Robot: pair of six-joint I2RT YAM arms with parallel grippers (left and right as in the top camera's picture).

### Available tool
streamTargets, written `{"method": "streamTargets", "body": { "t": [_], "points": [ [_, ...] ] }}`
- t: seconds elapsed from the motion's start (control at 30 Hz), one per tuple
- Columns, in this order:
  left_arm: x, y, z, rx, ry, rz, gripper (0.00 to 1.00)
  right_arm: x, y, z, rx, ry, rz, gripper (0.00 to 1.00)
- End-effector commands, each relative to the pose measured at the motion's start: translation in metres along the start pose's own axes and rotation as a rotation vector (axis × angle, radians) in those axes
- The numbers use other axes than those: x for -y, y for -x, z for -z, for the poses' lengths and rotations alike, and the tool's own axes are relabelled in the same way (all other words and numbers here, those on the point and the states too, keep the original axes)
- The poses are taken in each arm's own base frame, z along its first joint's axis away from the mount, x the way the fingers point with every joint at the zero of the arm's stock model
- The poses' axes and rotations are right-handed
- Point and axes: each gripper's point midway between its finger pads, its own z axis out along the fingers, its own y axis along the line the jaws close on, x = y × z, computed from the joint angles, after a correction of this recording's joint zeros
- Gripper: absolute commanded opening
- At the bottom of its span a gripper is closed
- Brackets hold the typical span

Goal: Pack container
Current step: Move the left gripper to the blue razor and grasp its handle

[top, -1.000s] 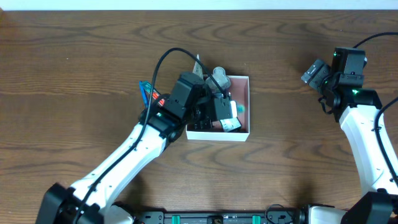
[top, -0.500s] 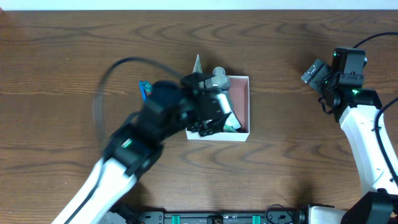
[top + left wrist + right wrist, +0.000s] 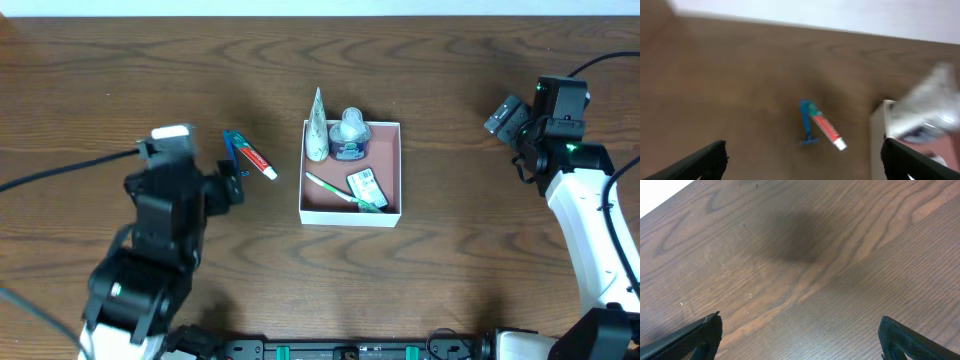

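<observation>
The container (image 3: 389, 146), a white-walled box with a reddish floor, sits mid-table. In it lie a white tube (image 3: 317, 127), a grey bottle (image 3: 349, 136), a green toothbrush (image 3: 329, 188) and a small packet (image 3: 366, 184). Left of the box, on the wood, a red-and-white toothpaste tube (image 3: 258, 159) rests against a blue razor (image 3: 234, 147). Both show blurred in the left wrist view, the toothpaste tube (image 3: 826, 131) beside the razor (image 3: 806, 125). My left gripper (image 3: 232, 185) stands open and empty, high above the table. My right gripper (image 3: 505, 118) is open over bare wood at the far right.
The container's corner (image 3: 878, 131) shows blurred at the right of the left wrist view. The right wrist view holds only brown table (image 3: 805, 255) between the open fingers (image 3: 705, 335). A black cable trails off the left arm (image 3: 60, 170).
My left arm has pulled back out of the container to the left and up. Its gripper has opened, and the items it hid now lie in the box. The right arm has not moved.
</observation>
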Motion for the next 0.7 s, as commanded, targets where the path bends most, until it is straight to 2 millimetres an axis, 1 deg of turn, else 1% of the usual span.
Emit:
{"method": "streamTargets", "body": {
  "t": [0.0, 0.17, 0.3, 0.4, 0.47, 0.57, 0.67],
  "points": [
    [-0.002, -0.016, -0.028, -0.108, 0.03, 0.118, 0.98, 0.003, 0.005, 0.001, 0.013, -0.013, -0.003, 0.99],
    [0.004, -0.049, -0.072, -0.265, 0.082, 0.089, 0.98, 0.003, 0.005, 0.001, 0.013, -0.013, -0.003, 0.99],
    [0.013, -0.082, -0.116, -0.407, 0.078, 0.094, 0.98, 0.003, 0.005, 0.001, 0.013, -0.013, -0.003, 0.99],
    [0.014, -0.104, -0.142, -0.505, 0.058, 0.129, 0.98, 0.003, 0.005, 0.001, 0.013, -0.013, -0.003, 0.99],
    [0.014, -0.116, -0.154, -0.558, 0.032, 0.163, 0.98, 0.003, 0.005, 0.001, 0.013, -0.013, -0.003, 0.99],
    [0.013, -0.126, -0.169, -0.606, -0.009, 0.221, 0.98, 0.003, 0.005, 0.001, 0.013, -0.013, -0.003, 0.99],
    [0.011, -0.126, -0.18, -0.605, -0.047, 0.242, 0.98, 0.003, 0.005, 0.001, 0.013, -0.013, -0.003, 0.99]
  ]
}}
